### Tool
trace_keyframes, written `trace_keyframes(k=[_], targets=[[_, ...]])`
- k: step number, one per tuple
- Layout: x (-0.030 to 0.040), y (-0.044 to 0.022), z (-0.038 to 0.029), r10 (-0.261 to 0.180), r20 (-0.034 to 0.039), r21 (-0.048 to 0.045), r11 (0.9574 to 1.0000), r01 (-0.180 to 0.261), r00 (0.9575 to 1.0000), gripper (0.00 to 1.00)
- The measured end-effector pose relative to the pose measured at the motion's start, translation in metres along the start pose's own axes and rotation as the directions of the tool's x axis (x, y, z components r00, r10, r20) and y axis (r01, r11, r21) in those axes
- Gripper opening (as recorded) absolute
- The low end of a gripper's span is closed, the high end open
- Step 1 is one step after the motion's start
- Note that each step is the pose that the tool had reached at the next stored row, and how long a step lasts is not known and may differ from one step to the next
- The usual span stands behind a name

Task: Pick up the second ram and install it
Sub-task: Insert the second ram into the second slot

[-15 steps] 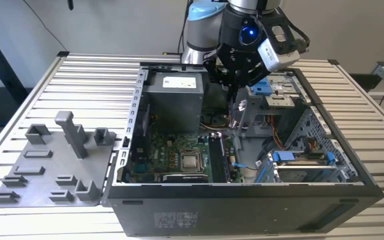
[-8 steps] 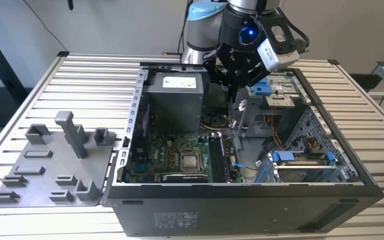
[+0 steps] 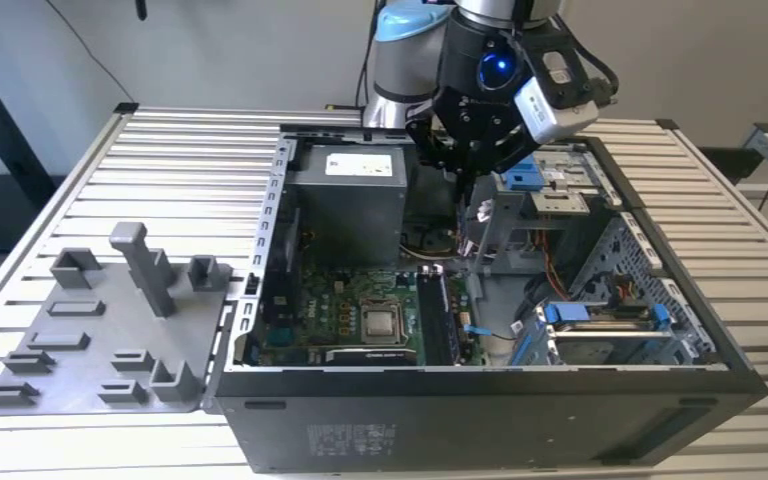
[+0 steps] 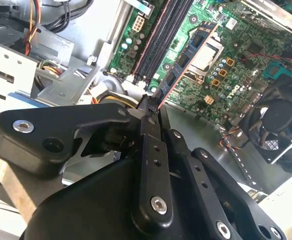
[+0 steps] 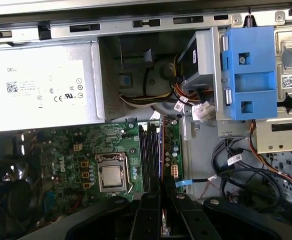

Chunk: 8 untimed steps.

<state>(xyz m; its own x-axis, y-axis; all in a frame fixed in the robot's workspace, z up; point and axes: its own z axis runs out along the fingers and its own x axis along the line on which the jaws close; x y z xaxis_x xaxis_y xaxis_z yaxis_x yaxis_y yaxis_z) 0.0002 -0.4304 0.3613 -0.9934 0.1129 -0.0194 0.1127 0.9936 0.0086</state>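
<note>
Fingers (image 4: 148,125) clenched on one end of the second ram (image 4: 186,57), a thin dark stick that projects straight out past the fingertips toward the green motherboard (image 5: 80,150) inside the open computer case (image 3: 491,420). Beyond the fingers, the stick's free end lies over the black memory slots (image 5: 148,150), with the processor socket (image 5: 110,177) just beside them and the grey power supply (image 5: 40,90) farther off. Well apart from the fingers, a grey fixture tray (image 3: 77,350) rests on the slatted table (image 3: 171,170).
</note>
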Motion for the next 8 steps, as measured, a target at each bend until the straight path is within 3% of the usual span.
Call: trace_keyframes(k=[5, 8], targets=[[-0.001, 0.0, 0.0028, -0.005, -0.0036, 0.0, 1.0, 0.005, 1.0, 0.14], [-0.0025, 0.0002, 0.0066, -0.032, -0.0071, 0.0001, 0.9995, 0.032, 0.9995, 0.14]])
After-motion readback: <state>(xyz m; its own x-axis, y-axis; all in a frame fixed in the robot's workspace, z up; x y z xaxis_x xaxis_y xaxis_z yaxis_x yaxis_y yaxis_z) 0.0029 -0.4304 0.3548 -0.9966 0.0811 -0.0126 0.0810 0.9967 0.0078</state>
